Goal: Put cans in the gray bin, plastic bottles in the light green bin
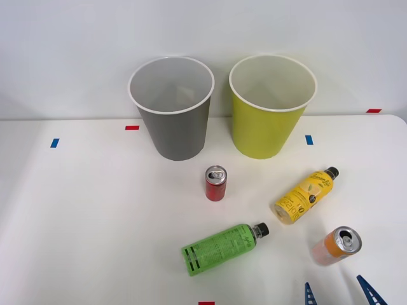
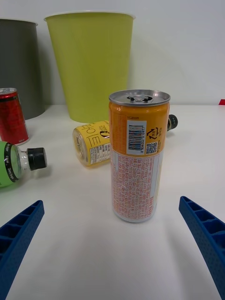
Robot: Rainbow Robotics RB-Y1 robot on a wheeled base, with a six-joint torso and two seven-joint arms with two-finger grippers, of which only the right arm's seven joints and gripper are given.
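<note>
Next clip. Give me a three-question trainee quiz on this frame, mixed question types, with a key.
1. True or false: the short red metal can stands upright on the white table.
2. Which lies on its side? A) the tall orange metal can B) the green-labelled plastic bottle C) the tapered gray bin
3. Fill in: the right gripper is ___, its blue ribbed fingers either side of the orange can.

Key: 1 true; 2 B; 3 open
</note>
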